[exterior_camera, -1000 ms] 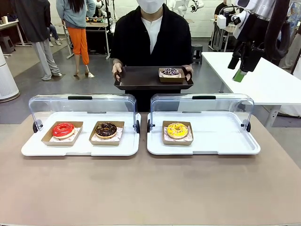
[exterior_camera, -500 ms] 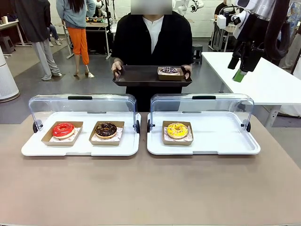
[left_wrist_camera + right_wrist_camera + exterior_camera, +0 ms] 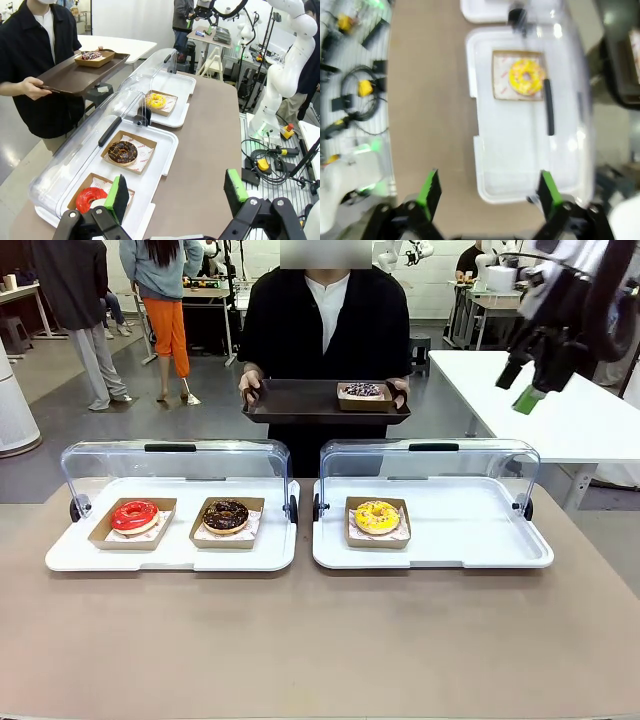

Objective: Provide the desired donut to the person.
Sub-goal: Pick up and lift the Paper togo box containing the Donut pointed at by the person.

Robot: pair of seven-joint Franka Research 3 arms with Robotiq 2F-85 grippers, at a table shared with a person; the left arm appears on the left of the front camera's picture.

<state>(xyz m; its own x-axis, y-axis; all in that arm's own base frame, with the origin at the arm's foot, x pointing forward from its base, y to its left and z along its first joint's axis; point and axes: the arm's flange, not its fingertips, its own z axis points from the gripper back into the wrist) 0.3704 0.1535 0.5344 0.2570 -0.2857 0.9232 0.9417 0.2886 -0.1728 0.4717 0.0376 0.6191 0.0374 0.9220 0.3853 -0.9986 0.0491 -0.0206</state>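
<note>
Person (image 3: 283, 332) holds donut (image 3: 362, 390) on tray (image 3: 295, 399); left gripper (image 3: 176, 192) and right gripper (image 3: 489, 192) gape empty.

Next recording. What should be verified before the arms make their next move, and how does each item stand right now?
1. left gripper open, holding nothing: ok.
2. right gripper open, holding nothing: ok.
3. left lid and right lid raised: ok.
4. brown tray held level by the person: ok.
5. sprinkled donut on the brown tray: ok.
6. Whether another donut is wanted: cannot tell.
</note>
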